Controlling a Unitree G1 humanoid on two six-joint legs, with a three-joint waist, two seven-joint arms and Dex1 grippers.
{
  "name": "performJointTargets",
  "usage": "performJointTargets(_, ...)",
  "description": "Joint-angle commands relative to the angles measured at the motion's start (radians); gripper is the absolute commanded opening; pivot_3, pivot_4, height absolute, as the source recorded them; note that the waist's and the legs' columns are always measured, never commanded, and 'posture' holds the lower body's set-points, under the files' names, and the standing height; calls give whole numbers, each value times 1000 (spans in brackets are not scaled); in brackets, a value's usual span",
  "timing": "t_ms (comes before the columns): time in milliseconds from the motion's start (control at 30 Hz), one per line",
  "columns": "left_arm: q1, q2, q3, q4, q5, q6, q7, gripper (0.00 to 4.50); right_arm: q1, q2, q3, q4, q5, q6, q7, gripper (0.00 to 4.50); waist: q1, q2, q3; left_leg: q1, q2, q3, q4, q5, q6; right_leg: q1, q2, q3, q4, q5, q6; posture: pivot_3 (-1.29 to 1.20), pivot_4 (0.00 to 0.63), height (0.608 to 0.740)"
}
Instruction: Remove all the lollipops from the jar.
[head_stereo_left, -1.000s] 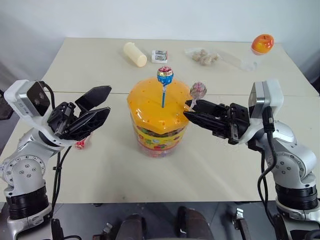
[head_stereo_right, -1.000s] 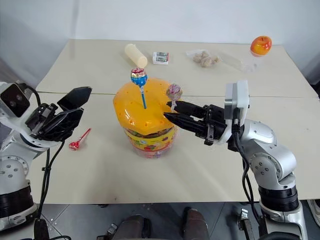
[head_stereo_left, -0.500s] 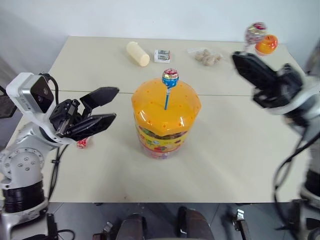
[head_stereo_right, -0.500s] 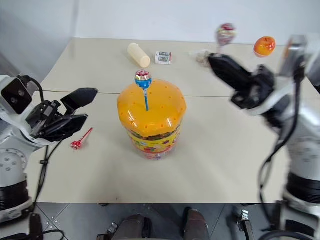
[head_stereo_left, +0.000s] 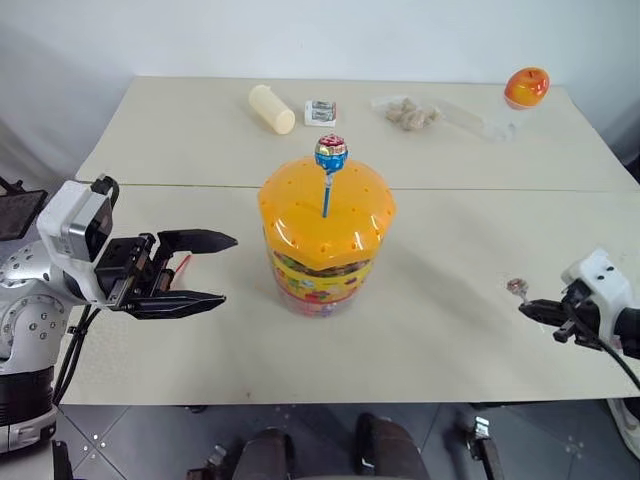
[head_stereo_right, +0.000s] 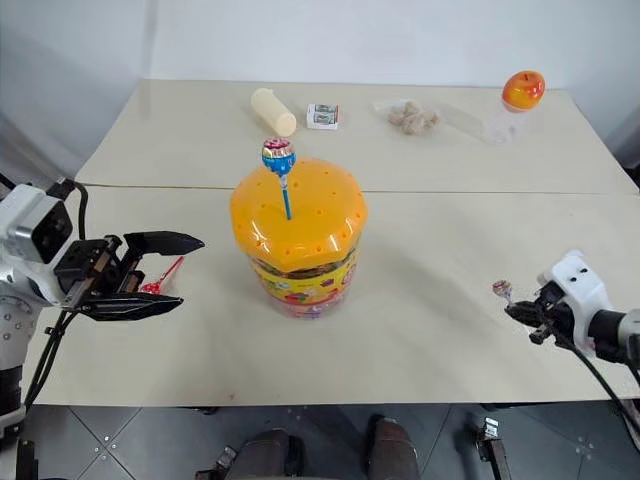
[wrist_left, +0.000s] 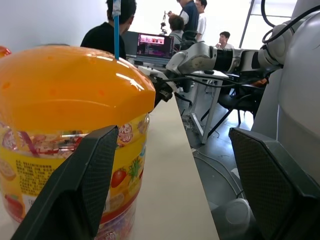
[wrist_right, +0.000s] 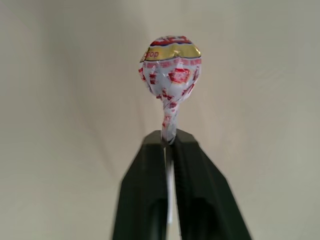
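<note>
In the middle of the table (head_stereo_left: 450, 290) stands the jar (head_stereo_left: 322, 245), and a blue lollipop (head_stereo_left: 330, 155) sticks up from its orange lid (head_stereo_left: 340, 210). A red lollipop (head_stereo_right: 160, 280) lies on the table left of the jar, behind the left gripper (head_stereo_left: 205, 270), whose fingers are wide apart and empty. Low at the right edge, the right gripper (wrist_right: 169, 142) pinches the stick of the white lollipop (wrist_right: 171, 75).
</note>
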Motion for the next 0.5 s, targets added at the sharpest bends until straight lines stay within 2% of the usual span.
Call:
performJointTargets(33, -13, -30, 23, -4, -20, -7, 29, 3765, -6, 29, -60, 14, -5, -48, 44, 1613, 1, 0, 0, 0, 0, 0, 0, 0, 0, 0, 0, 0, 0, 0, 0, 0, 150, 740)
performJointTargets(167, -18, -53, 34, -5, -40, 10, 58, 3765, -19, 66, -127, -37, 60, -76, 130, 2945, 5, 0, 0, 0, 0, -1, 1, 0, 0, 0, 0, 0, 0, 0, 0, 0, 150, 740)
performJointTargets(200, -21, -64, 46, -6, -63, 25, 81, 3765, -42, 96, -160, -69, 116, -77, 142, 3335, 4, 0, 0, 0, 0, -1, 1, 0, 0, 0, 0, 0, 0, 0, 0, 0, 150, 740)
performJointTargets(267, -36, -111, 107, 5, -188, 90, 202, 3765, -161, 207, -225, -168, 332, -108, 173, 3961, 2, 0, 0, 0, 0, -1, 1, 0, 0, 1, 0, 0, 0, 0, 0, 0, 150, 740)
performJointTargets(300, -31, -128, 128, 4, -216, 104, 237, 3765, -214, 244, -229, -210, 389, -121, 174, 3961, -5, 0, 0, 0, 0, -2, 1, 0, 0, 1, 0, -1, 0, 0, 0, 0, 150, 740)
performJointTargets(400, 3, -157, 162, -8, -240, 120, 288, 3765, -323, 264, -174, -302, 463, -52, 115, 3961, -11, 2, 0, 1, 1, -3, 1, 0, 0, 1, 0, 0, 2, 0, 0, 0, 150, 740)
performJointTargets(467, 50, -175, 188, 1, -247, 121, 311, 3765, -471, 298, -70, -362, 530, -1, 35, 3961, -16, 2, 0, 1, 1, -5, 1, 0, 0, 1, 0, -2, 3, 0, 0, 0, 150, 740)
performJointTargets(500, 69, -187, 201, 7, -252, 121, 332, 3765, -549, 323, -2, -375, 517, 8, 9, 3961, -19, 2, 0, 1, 0, -4, 1, 0, 0, 1, 0, -1, 3, 0, 0, 0, 150, 740)
